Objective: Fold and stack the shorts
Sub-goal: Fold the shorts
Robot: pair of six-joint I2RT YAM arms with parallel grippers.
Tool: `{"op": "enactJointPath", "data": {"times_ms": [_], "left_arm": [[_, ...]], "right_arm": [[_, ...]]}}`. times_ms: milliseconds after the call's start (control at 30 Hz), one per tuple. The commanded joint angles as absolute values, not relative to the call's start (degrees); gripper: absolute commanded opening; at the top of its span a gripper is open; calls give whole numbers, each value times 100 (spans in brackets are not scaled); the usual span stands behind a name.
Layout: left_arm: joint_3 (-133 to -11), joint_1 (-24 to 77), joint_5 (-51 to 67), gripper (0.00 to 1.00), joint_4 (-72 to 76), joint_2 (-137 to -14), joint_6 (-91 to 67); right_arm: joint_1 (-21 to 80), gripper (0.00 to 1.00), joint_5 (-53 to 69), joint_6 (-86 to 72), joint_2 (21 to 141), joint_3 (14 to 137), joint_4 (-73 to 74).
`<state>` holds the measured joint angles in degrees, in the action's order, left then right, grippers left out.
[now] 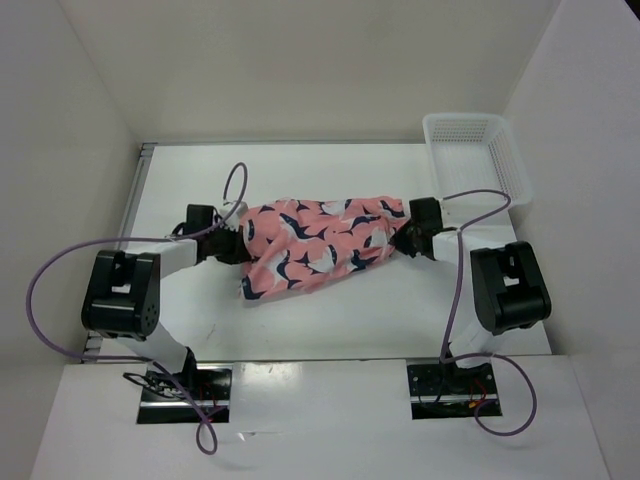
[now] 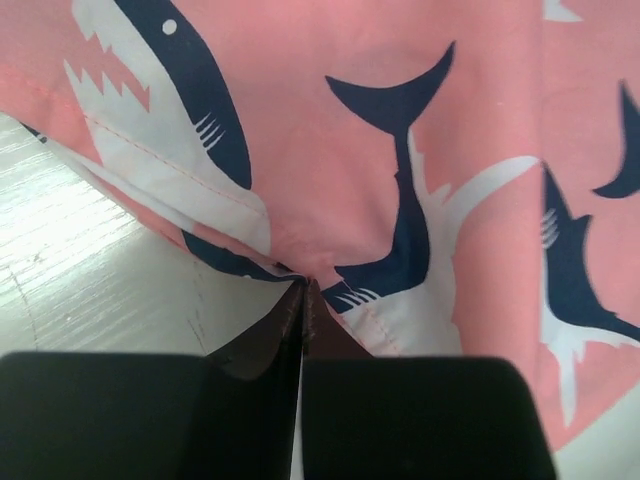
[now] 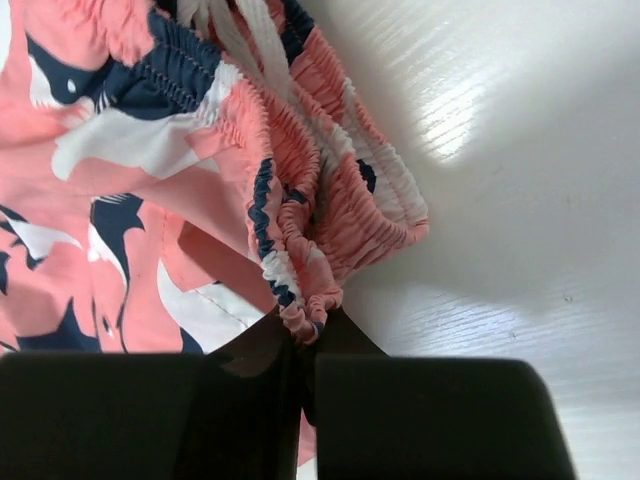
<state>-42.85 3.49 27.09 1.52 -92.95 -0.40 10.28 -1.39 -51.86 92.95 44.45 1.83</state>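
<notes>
The left hand [image 1: 240, 243] is clamped on a hemmed edge of the shorts [image 1: 320, 245], which stretch across the middle of the worktop [image 1: 330, 320] between the two hands. The right hand [image 1: 405, 238] is clamped on the gathered waistband. The step appears to be spreading the shorts out. Next they likely need laying flat, then one end carried over the other.

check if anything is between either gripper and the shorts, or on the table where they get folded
Nothing visible is in the way. The left gripper is shut on a stitched edge of the shorts and the right gripper on the elastic waistband. The white basket sits at the far right corner, apart from the fabric.
</notes>
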Motion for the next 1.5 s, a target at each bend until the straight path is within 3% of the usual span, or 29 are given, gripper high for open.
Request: {"op": "enactJointPath", "data": {"times_ms": [0,300,500,600,667,767,800,833,933,967,1033,1167,1267,1300,1333,1367,1433,1467], "left_arm": [[-4719,378,2760,0,-219,-8721,0],[-5748,378,3031,0,-1354,-7014,0],[-5634,378,3191,0,-1047,-7373,0],[-5703,308,3243,1,-557,-8128,0],[-5931,308,3243,23,-439,-8822,0],[-6450,308,2989,63,-526,-9360,0],[-6556,255,2701,73,-780,-9360,0],[-6618,255,2603,85,-869,-9413,0],[-6478,-17,2470,88,-906,-8994,0],[-6277,-70,2470,89,-905,-8852,0],[-6074,-140,2470,89,-905,-8404,0],[-5486,-141,2671,76,-1072,-7666,0],[-5221,148,2900,49,-1054,-7454,0],[-5221,254,2848,42,-1116,-7401,0],[-5221,411,2848,27,-1116,-7400,0],[-5221,483,2787,21,-1116,-7461,0],[-5273,684,2699,14,-1002,-7602,0],[-5273,738,2698,11,-863,-7837,0]], "right_arm": [[1107,0,-404,-5256,9282,4720,17],[1107,0,-712,-5045,7972,4842,483],[1055,0,-650,-4983,8235,5150,642],[1055,0,-493,-5097,8674,5203,423],[1055,0,-439,-5150,8998,5256,360],[1055,34,-308,-5150,9062,5326,299],[1055,50,-308,-5150,9062,5265,247],[1055,77,-308,-5089,9009,5265,246],[1055,93,-369,-5037,8869,5265,298],[1055,94,-369,-5036,8868,5212,299],[1055,99,-369,-5036,8711,5212,352],[1055,100,-431,-5036,8333,4940,422],[1055,98,-799,-5036,7885,4808,720],[1055,94,-896,-4984,7745,4808,790],[1055,87,-1105,-4983,7465,4755,939],[1055,70,-1177,-4983,7331,4703,940],[1055,53,-1178,-4983,7146,4702,993],[1055,39,-1178,-4983,7146,4702,993]]}}
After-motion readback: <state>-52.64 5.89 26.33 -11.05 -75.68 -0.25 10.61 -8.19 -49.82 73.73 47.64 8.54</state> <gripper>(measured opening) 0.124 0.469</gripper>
